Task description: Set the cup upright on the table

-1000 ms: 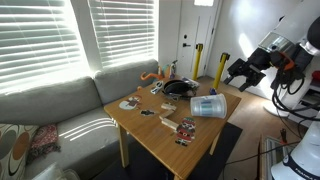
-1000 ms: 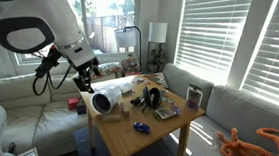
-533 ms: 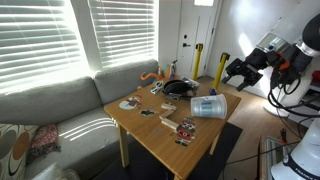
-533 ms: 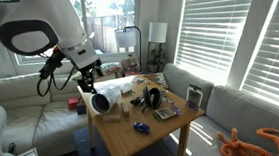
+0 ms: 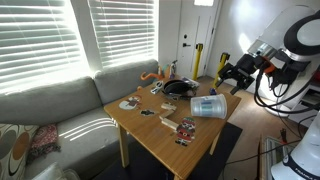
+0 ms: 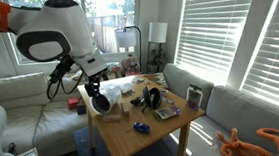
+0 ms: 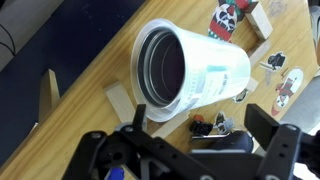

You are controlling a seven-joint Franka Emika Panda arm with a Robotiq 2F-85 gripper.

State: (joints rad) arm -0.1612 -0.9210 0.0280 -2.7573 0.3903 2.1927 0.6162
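Note:
The cup point(image 5: 209, 106) is a pale blue-white translucent tumbler lying on its side on the wooden table point(image 5: 160, 135), near one edge. In an exterior view point(image 6: 104, 98) its open mouth faces the arm. In the wrist view the cup point(image 7: 195, 65) fills the upper middle, rim toward the camera. My gripper point(image 5: 229, 77) hangs just off the table edge beside the cup, apart from it. It also shows in an exterior view point(image 6: 91, 87). In the wrist view the gripper point(image 7: 195, 140) is open and empty, with its fingers spread below the cup.
A dark round dish point(image 5: 179, 88) sits at the table's far side. Small items and cards point(image 5: 184, 128) lie scattered on the top. A sofa point(image 5: 60, 110) runs along the blinds. An orange toy point(image 6: 255, 145) lies on it.
The arm has moved closer to the table edge and the cup, and lower. The cup has not moved.

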